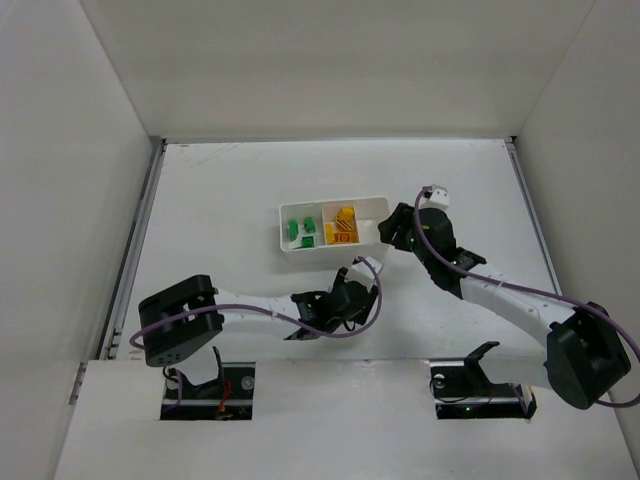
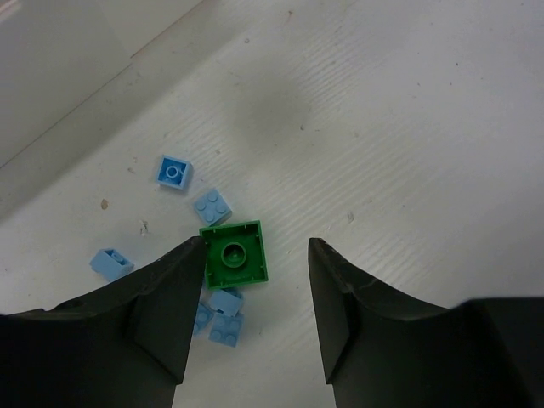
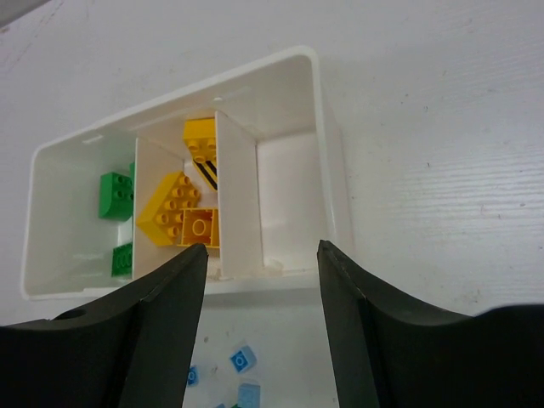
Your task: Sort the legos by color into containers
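- White table top point(image 1: 220, 200), with plain white walls around it, is our working place.
- Our left pincer point(image 2: 257, 246) is released. Its two jaws stand wide on either side of a loose green brick point(image 2: 235, 253) in the centre of the left wrist view. Whether the left jaw touches the edge of the brick, we cannot tell.
- Around this brick, toward the left and lower left of that frame, lie the blue bricks point(image 2: 212, 205). We count at least five, all on the bare table, and one is just beside the green one.
- Our right pincer point(image 3: 262, 246) is also released and grasps nothing. It hangs over the near wall of the tray point(image 3: 327, 127), in front of the right compartment point(image 3: 289, 195).
- Done, as we judge: the green bricks point(image 3: 115, 194) are in the left compartment and the yellow bricks point(image 3: 174, 212) are in the middle one.
- Left to do: the right compartment holds nothing, so we think it is meant for the blue ones. None of them is in yet, and one green brick is outside too.
- We would say the task is a little past the half.
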You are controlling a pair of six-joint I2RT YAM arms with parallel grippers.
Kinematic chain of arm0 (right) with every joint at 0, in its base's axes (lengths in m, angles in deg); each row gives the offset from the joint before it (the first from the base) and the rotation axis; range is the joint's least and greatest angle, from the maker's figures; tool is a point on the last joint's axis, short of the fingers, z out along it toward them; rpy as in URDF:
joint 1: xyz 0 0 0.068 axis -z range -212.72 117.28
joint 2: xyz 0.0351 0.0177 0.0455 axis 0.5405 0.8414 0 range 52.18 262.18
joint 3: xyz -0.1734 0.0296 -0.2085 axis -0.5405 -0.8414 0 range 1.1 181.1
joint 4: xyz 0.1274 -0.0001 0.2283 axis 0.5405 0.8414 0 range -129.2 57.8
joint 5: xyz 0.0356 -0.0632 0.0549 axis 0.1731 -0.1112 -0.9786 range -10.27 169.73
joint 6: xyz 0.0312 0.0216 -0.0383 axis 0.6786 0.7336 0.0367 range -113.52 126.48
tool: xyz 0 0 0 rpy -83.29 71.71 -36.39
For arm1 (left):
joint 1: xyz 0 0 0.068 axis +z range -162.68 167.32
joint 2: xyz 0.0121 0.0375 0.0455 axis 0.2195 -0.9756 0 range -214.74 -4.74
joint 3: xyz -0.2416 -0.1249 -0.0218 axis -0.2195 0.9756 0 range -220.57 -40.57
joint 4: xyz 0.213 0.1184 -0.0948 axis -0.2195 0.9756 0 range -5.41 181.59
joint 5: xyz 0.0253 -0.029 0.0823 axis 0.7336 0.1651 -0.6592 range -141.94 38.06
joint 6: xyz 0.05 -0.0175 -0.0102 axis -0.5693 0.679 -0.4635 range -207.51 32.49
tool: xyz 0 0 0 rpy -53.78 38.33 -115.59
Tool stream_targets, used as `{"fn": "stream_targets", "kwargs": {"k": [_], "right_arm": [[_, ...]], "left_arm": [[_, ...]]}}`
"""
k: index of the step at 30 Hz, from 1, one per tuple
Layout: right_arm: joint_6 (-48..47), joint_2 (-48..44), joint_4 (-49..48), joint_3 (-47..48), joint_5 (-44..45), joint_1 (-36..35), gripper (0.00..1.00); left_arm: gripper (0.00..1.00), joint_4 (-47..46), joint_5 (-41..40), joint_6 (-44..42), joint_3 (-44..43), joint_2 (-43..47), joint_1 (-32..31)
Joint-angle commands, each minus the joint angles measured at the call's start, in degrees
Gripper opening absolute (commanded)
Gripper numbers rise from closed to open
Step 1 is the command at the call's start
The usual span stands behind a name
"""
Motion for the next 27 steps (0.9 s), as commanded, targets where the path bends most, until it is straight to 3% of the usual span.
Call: {"fn": "stream_targets", "kwargs": {"k": [1,9,15,19,27], "right_arm": [[1.1,-1.7,-4.5,-0.1,-1.5,0.1,0.61],[1.0,-3.0,-5.4,-0.7,-1.5,-0.1,0.62],[0.8,-3.0,-5.9,-0.9,-1.5,-0.1,0.62],[0.7,-3.5,-6.2,-1.2,-1.5,-0.1,0.62],[1.0,-5.7,-6.2,-2.0,-1.3,-0.1,0.62]], "left_arm": [[0.48,1.3,-0.4,0.5,-2.2,-0.7,-0.5],[0.44,2.8,-1.7,0.6,-2.6,-3.3,-0.9],[0.24,1.6,-2.0,0.0,-3.1,-3.7,-0.9],[0.17,1.3,-2.1,-1.0,-3.4,-2.3,-0.8],[0.14,1.1,-2.5,-1.2,-1.3,10.2,0.7]]}}
